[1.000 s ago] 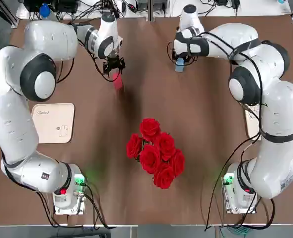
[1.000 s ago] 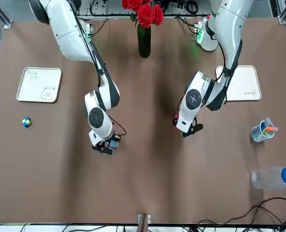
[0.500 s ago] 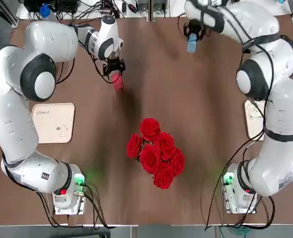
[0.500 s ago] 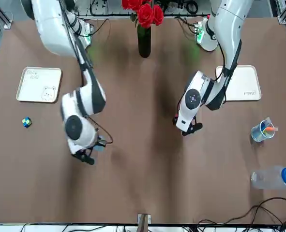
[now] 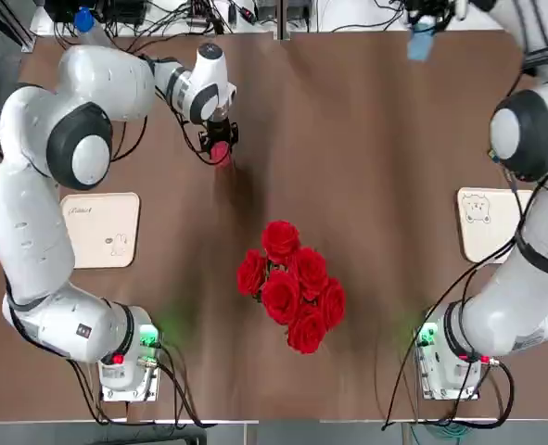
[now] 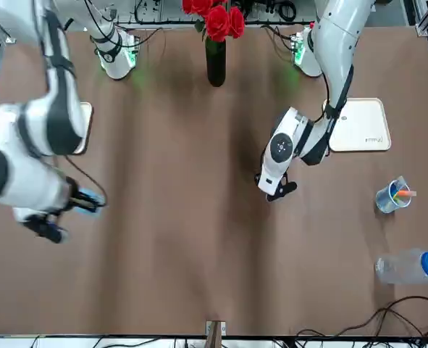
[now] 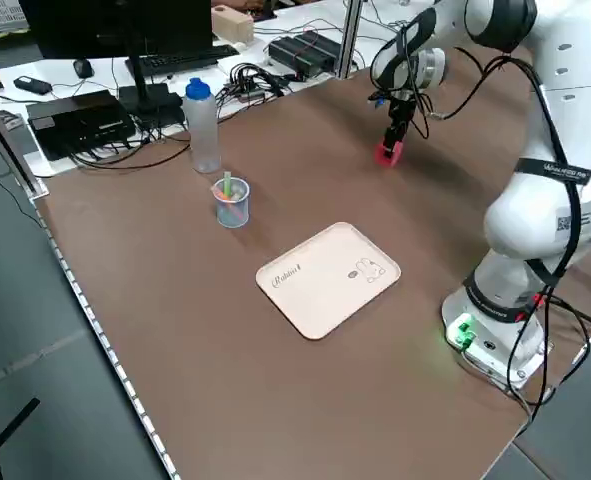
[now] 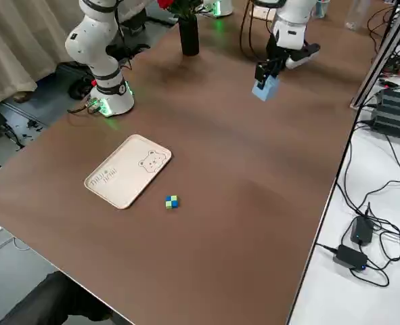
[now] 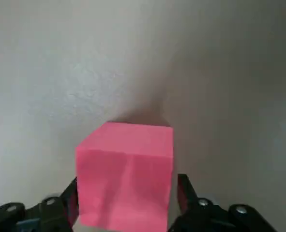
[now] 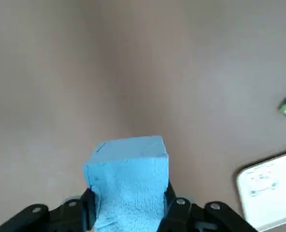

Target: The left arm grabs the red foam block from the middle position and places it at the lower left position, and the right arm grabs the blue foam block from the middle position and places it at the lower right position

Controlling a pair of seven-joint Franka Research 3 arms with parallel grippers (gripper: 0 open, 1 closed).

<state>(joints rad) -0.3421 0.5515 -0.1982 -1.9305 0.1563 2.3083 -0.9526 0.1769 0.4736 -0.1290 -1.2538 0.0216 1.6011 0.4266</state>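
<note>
The red foam block [image 5: 222,155] rests on the brown table at mid-far left, also visible in the side view [image 7: 388,153]. My left gripper [image 5: 221,148] stands over it, its fingers open around the red foam block [image 9: 126,174]. High over the far right of the table, my right gripper [image 8: 263,73] is shut on the blue foam block [image 8: 265,89], which is squeezed between its fingers [image 10: 127,193]. The lower left position [image 5: 100,230] and the lower right position [image 5: 486,223] are bare cream trays near the arm bases.
A bunch of red roses [image 5: 290,283] in a dark vase [image 6: 215,61] stands mid-table. A small multicoloured cube [image 8: 171,202] lies beside the right tray. A cup of pens [image 7: 231,203] and a bottle [image 7: 203,125] stand at the far left.
The right arm has lifted the blue block and swung it out to the far right. The left gripper's fingers are still open around the red block, which stays on the table.
</note>
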